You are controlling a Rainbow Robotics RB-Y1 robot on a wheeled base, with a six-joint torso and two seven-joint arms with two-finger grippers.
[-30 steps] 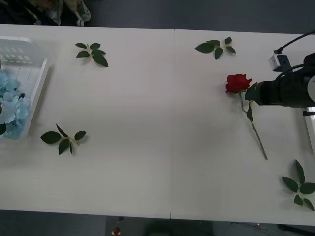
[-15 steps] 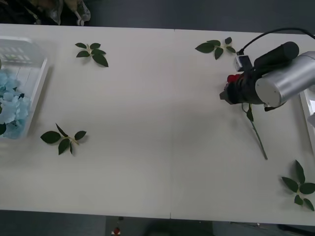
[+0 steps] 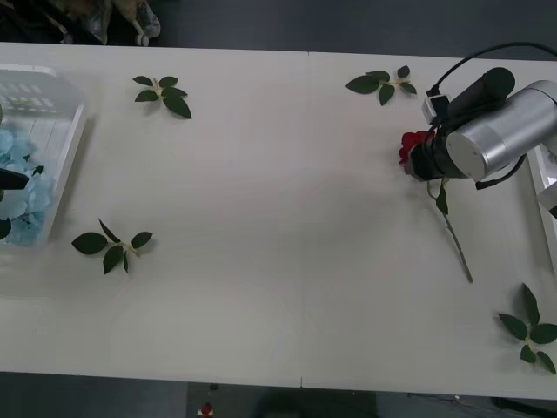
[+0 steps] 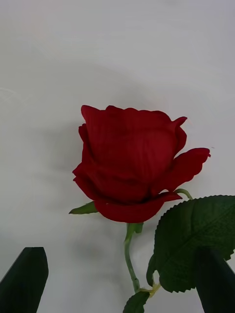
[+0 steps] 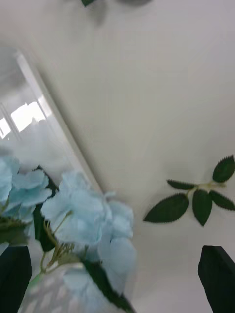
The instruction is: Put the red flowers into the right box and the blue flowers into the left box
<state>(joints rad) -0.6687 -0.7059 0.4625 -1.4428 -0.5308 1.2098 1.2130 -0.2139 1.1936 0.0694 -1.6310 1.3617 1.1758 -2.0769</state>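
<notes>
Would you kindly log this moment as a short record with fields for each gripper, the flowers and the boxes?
right gripper: open, fingers either side of the red rose's stem
red rose: lying on the table
left gripper: open, over the blue flowers
blue flowers: in the left box
right box: rim at table's right edge
leaf sprigs: scattered on table

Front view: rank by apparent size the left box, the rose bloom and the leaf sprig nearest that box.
1. Left box, though partly cut off at the view's edge.
2. Leaf sprig.
3. Rose bloom, partly covered by the open right gripper.
</notes>
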